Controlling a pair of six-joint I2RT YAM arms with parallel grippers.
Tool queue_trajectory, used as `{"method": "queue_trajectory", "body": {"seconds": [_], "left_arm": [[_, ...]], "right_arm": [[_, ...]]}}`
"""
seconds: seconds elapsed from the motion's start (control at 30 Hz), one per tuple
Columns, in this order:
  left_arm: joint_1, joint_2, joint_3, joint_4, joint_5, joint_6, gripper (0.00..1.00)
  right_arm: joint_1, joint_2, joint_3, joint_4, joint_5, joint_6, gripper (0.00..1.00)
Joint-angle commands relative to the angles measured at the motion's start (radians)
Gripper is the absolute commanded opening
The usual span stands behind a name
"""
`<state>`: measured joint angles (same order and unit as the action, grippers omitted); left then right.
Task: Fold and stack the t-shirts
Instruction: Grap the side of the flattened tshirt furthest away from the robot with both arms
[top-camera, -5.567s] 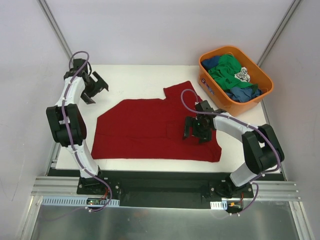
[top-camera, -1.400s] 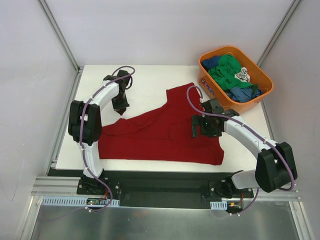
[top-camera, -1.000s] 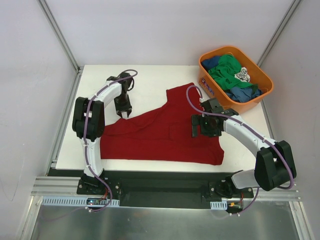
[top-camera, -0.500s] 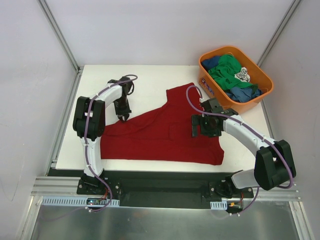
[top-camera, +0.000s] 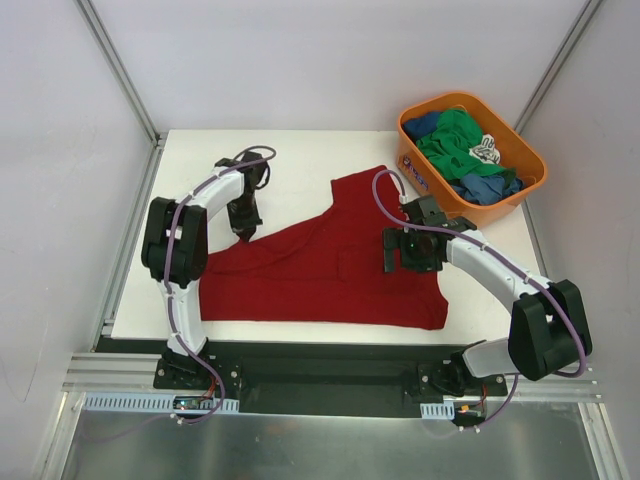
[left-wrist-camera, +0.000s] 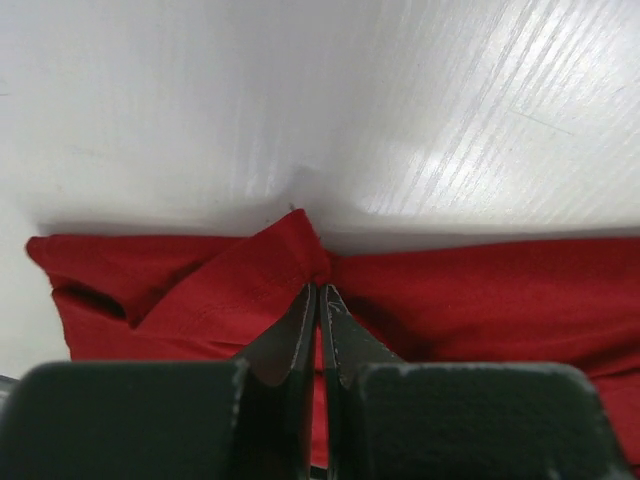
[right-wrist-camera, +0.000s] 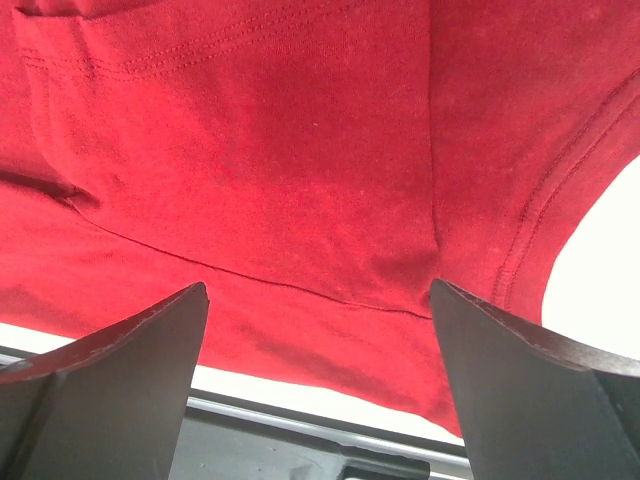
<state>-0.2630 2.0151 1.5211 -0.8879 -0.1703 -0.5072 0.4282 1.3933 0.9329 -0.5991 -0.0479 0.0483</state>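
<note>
My left hand (top-camera: 243, 228) is at the upper left edge of the red t-shirt (top-camera: 320, 270). In the left wrist view its two fingers (left-wrist-camera: 300, 325) are pressed tight together, with a small peak of red cloth pinched at their tips. It is only a little bite of cloth, right at the edge.

My right hand (top-camera: 410, 250) is over the right middle of the shirt. Its fingers are spread wide apart and it holds nothing. In the right wrist view I see red cloth (right-wrist-camera: 250, 150) and the edge of the table between them. It is not pressing down, just hanging above.

The shirt lies spread on the white tabletop (top-camera: 290, 160), but it is crooked and not folded yet. The green t-shirt (top-camera: 455, 140) and the blue t-shirt (top-camera: 485, 187) wait in the orange tub (top-camera: 413, 170) at the upper right.

I think this step is to move the pinched corner so the shirt lies straight for folding. To do it well, I would lift the corner just a bit and go slowly, because a small pinch can slip out. I would watch the left wrist view for the red peak. I would put the right hand down on the cloth so the whole shirt does not slide along.
</note>
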Motion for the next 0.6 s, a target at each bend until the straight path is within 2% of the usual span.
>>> {"method": "queue_trajectory", "body": {"seconds": [0.0, 0.33, 0.57], "left_arm": [[-0.007, -0.107, 0.013, 0.001, -0.097, -0.045, 0.0], [0.019, -0.006, 0.204, -0.005, -0.196, -0.022, 0.0], [0.074, 0.082, 0.339, -0.019, -0.264, -0.013, 0.0]], "right_arm": [[-0.006, -0.033, -0.005, 0.028, 0.005, 0.013, 0.97], [-0.006, -0.024, 0.04, 0.059, 0.075, 0.024, 0.97], [-0.005, 0.065, 0.173, 0.067, 0.097, 0.008, 0.97]]}}
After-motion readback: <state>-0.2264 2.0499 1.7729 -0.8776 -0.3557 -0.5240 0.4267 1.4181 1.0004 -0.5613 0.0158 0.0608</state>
